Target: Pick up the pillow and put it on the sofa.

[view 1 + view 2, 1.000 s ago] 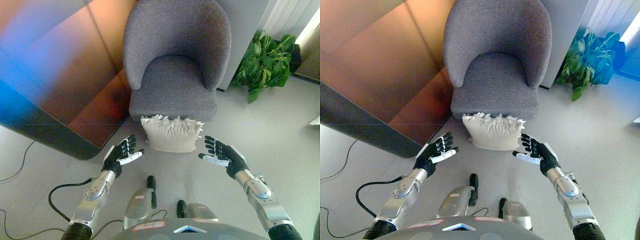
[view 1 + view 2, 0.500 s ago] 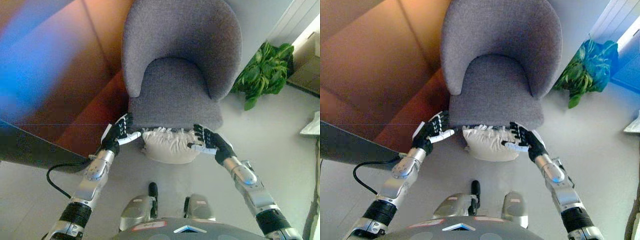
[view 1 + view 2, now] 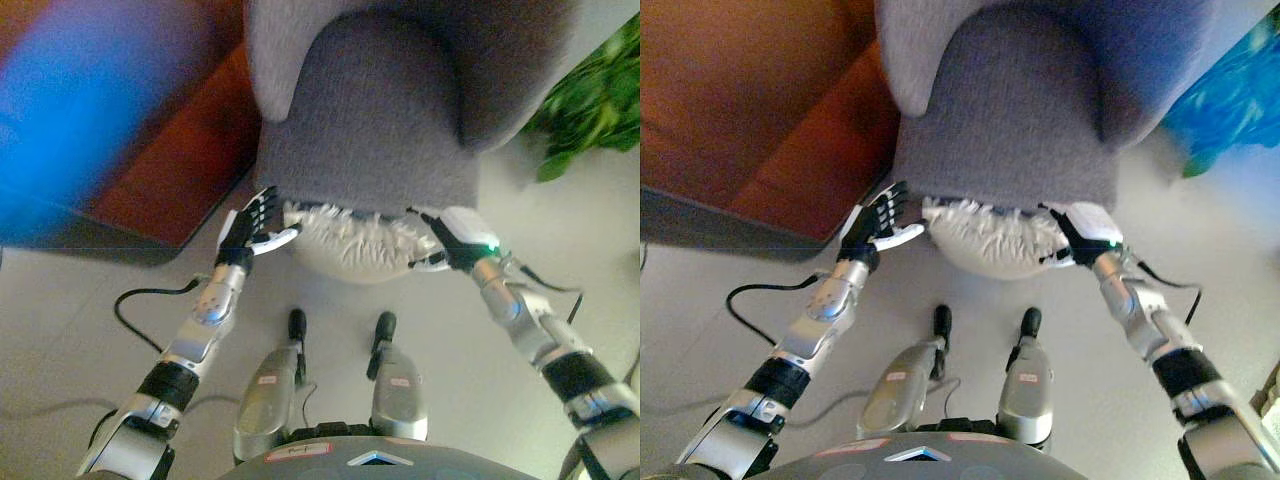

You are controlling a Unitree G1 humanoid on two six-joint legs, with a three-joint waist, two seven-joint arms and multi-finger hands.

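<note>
A cream pillow [image 3: 352, 247] with a fringed top edge lies on the floor against the front of the grey armchair [image 3: 370, 130]. My left hand [image 3: 250, 222] is open with straight fingers at the pillow's left end, its thumb tip touching the fringe. My right hand [image 3: 438, 243] is at the pillow's right end, seen from the back, its fingers stretched against the pillow's side. The pillow's far edge rests against the seat front. Both hands also show in the right eye view, left [image 3: 880, 218] and right [image 3: 1068, 240].
A reddish-brown wooden unit [image 3: 170, 160] with a dark base stands left of the armchair. A green plant [image 3: 590, 105] stands at the right. The grey floor [image 3: 90, 330] spreads in front of the pillow.
The camera has dipped and moved closer to the chair. Both hands have moved in to the pillow's ends, and the right hand now presses against its right side.
</note>
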